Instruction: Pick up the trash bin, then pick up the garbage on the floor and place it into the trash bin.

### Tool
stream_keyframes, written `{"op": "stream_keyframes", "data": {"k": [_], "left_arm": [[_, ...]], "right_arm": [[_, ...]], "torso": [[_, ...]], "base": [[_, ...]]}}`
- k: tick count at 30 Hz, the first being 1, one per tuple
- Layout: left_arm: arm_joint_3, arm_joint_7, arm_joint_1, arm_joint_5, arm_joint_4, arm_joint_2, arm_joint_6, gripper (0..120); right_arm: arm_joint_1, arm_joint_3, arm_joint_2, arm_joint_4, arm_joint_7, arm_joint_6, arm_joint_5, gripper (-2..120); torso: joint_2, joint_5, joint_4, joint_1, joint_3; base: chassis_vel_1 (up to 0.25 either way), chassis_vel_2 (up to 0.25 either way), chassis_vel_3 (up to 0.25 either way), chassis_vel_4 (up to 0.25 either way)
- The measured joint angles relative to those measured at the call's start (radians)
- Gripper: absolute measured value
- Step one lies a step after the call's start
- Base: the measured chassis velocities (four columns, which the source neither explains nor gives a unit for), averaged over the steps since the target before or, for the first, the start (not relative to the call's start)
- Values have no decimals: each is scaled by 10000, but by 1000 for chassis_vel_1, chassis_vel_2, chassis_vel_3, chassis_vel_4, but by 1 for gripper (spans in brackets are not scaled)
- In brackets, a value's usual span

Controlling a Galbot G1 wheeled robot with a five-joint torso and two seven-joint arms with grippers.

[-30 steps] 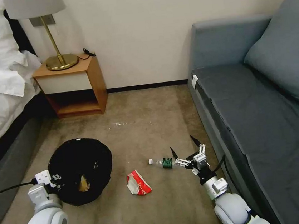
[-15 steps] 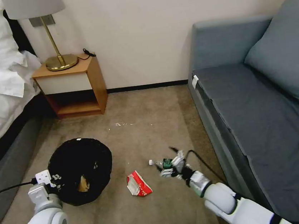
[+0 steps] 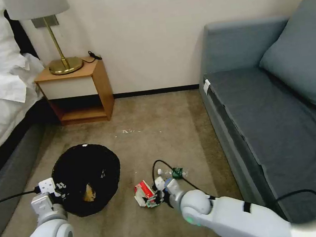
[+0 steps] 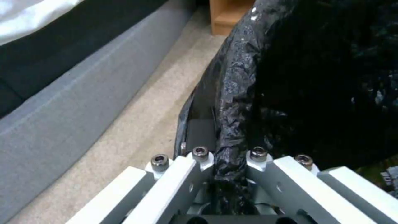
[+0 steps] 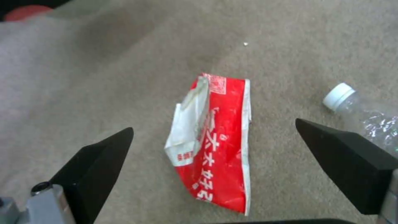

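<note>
Right end effector spread above crinkled red-white packet.

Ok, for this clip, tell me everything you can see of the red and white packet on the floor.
The red-white packet is a flattened, creased wrapper, glossy like plastic film or foil, red with white edges and white printed characters; one side is folded over, showing a whitish inner face. It lies flat on the beige carpet, beside the capped end of the clear bottle but apart from it. The right end effector hovers above it, open, fingertips either side. Nothing visibly touches the packet except the carpet.
</note>
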Motion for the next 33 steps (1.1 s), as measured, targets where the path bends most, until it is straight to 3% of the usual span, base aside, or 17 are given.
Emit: {"op": "stream_keyframes", "data": {"k": [15,22,33], "left_arm": [[-37,-9,-8,108,-35,-156,-69,3],[-9,-12,-27,219,-25,-270,-69,3],[-32,-13,-44,209,26,-254,-69,3]], "right_arm": [[-390,391,1415,-1548,-308,-157,-1040,96],[-540,814,1927,-2554,-600,-314,-1675,69],[-769,1137,1899,-2833,-868,-140,-2091,33]], "torso": [[0,1,-1,1,0],[0,1,-1,0,0],[0,1,-1,0,0]], "base": [[0,0,0,0],[0,0,0,0],[0,0,0,0]]}}
